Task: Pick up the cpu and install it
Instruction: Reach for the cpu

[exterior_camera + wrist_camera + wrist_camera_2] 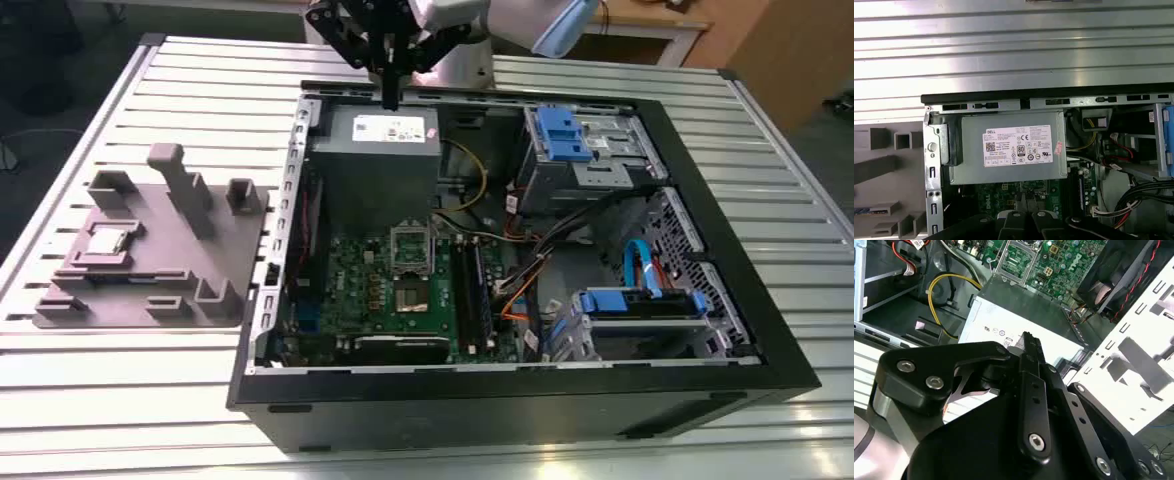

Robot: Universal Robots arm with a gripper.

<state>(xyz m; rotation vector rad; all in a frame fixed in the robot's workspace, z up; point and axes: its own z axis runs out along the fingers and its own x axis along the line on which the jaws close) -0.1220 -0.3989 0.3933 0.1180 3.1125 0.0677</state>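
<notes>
Two fingers (391,88) of my gripper (391,100) sit together at the exterior view's top centre, above the grey power-supply box (378,160); the cpu (110,240) lies far from me at the left on the grey fixture (214,275)

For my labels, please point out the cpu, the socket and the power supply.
cpu (110,240), exterior view, metal top.
socket (414,293), exterior view, its centre.
power supply (1014,146), first wrist view, white label.

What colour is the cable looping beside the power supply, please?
Yellow; the cable shows best in the second wrist view.
</notes>
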